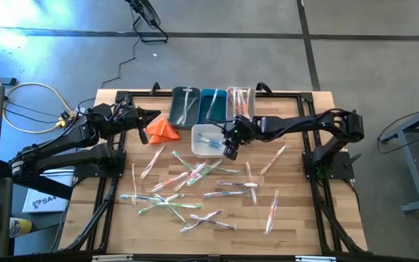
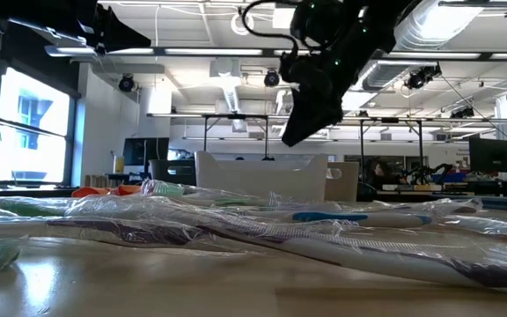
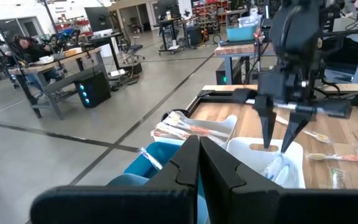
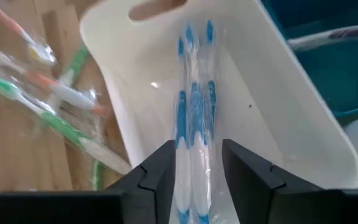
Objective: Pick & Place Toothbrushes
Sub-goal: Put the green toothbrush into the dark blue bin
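1. Hovering my right gripper (image 4: pixel 194 165), fingers parted, over the white bin (image 4: pixel 303 124); blue toothbrushes (image 4: pixel 194 106) are lying inside, apparently released.
2. I'm next needing another from the table pile (image 1: pixel 188 182).
3. I'm parking the left gripper (image 1: pixel 151 115), clenched, near the orange cloth (image 1: pixel 162 129).

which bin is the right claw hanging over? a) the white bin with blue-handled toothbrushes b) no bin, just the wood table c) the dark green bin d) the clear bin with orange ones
a: the right wrist view shows the right claw open above the white bin, where blue-handled toothbrushes lie; the high view puts it there too.
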`<state>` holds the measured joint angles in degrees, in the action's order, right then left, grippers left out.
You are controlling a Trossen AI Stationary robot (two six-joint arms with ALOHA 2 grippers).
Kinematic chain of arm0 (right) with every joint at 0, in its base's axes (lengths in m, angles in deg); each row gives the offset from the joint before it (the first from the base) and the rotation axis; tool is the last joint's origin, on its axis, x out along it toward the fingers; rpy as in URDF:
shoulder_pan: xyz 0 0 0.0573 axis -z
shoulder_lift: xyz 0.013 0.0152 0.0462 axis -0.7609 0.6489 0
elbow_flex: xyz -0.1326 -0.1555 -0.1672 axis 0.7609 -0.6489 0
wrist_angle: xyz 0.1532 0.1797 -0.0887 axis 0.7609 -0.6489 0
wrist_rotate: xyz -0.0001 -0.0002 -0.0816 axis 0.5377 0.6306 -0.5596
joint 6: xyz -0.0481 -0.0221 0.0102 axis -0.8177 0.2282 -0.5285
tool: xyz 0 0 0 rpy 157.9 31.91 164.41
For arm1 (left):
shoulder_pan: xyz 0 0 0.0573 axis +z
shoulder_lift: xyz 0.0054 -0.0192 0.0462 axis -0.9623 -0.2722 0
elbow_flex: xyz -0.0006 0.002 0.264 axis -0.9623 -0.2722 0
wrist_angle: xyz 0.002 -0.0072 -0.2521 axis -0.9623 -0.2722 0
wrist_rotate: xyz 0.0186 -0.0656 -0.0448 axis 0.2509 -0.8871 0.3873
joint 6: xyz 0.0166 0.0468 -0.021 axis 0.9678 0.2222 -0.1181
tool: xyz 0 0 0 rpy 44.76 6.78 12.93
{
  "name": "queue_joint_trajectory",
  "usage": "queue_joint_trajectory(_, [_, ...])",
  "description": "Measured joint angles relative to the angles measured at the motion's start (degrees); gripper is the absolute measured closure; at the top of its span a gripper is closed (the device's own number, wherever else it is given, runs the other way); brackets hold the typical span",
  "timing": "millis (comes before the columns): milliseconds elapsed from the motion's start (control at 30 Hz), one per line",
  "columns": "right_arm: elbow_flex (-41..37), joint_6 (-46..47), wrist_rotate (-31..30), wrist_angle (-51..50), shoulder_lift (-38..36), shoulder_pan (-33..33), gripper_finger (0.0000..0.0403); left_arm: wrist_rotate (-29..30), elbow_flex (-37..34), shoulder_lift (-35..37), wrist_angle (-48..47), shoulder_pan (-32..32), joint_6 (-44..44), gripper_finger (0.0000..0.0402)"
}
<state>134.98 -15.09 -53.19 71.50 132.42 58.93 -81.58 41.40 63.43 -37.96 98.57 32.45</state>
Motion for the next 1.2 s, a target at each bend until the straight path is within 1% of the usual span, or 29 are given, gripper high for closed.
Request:
queue_joint_trajectory(267, [0.0, 0.5, -0.2, 0.2, -4.6, -0.1, 0.0309, 0.0, 0.0, 0.0, 0.0, 0.0, 0.0, 0.0394])
queue_joint_trajectory(433, [0.0, 0.5, -0.2, 0.6, -5.6, -0.1, 0.0327, 0.0, 0.0, 0.0, 0.0, 0.0, 0.7, 0.0394])
queue_joint_trajectory(533, [0.0, -1.5, -0.2, 1.1, -5.6, -0.1, 0.0333, 0.0, 0.0, 0.0, 0.0, 0.0, 1.6, 0.0394])
queue_joint_trajectory(733, [0.0, -8.1, -0.2, 2.6, -5.6, 0.1, 0.0335, 0.0, 0.0, 0.0, 0.0, 0.0, 1.7, 0.0394])
queue_joint_trajectory(967, [0.0, -15.4, -0.1, 6.9, -5.6, 0.1, 0.0335, 0.0, 0.0, 0.0, 0.1, 0.0, 1.8, 0.0394])
queue_joint_trajectory(1067, [0.0, -15.2, -0.2, 9.3, -5.6, 0.1, 0.0335, 0.0, 0.0, 0.0, 0.1, 0.0, 1.8, 0.0394])
queue_joint_trajectory(1200, [-0.1, -14.4, -0.2, 8.3, -5.6, 0.1, 0.0335, 0.0, 0.0, 0.0, 0.1, 0.0, 1.8, 0.0394])
